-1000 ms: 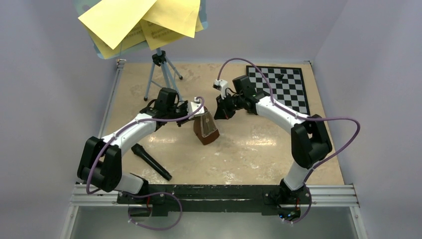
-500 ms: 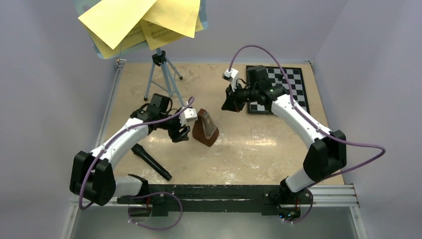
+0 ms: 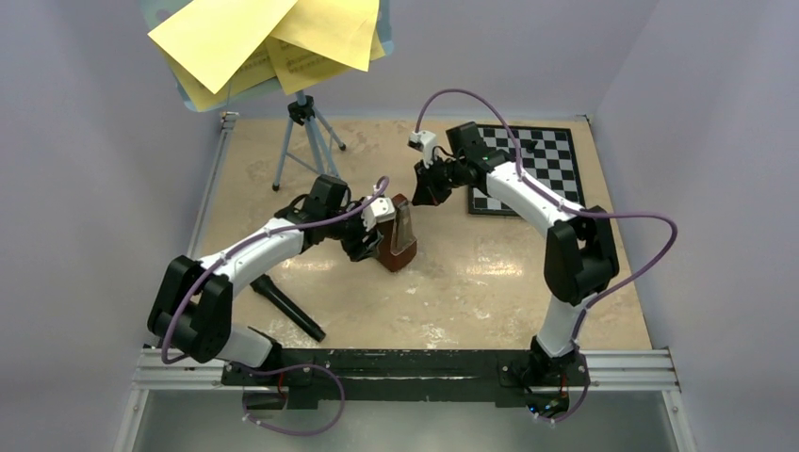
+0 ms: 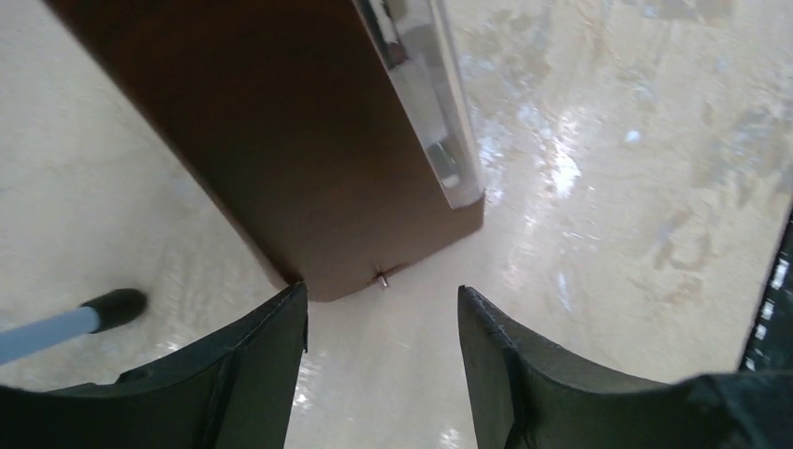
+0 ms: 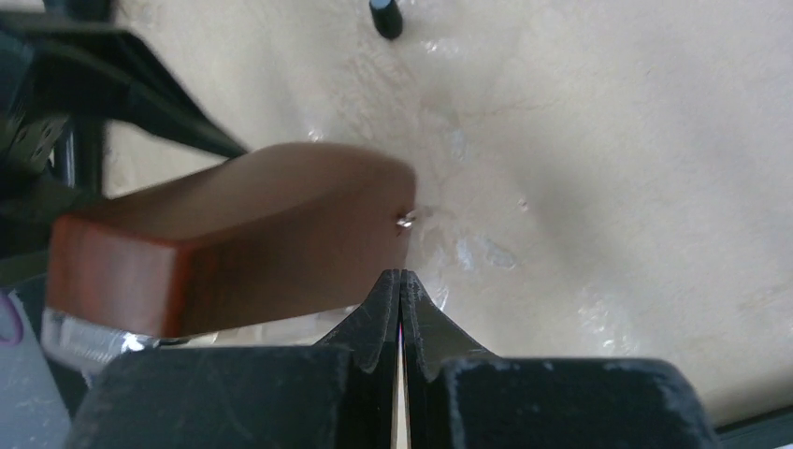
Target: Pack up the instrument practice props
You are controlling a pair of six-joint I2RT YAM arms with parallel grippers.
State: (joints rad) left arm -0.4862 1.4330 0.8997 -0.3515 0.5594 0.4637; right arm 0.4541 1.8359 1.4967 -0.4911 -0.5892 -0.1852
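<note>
Chessboard [image 3: 551, 160] lies flat, upper right, on beige table [image 3: 471, 292]; black stick [image 3: 287, 306] lies lower left, well apart.

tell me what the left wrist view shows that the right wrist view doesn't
Only left wrist: the light-blue tube of a stand leg. Only right wrist: the right pincer, shut, its tip close to the metronome. Both: the left pincer, open, and the brown metronome lying on the beige table.
</note>
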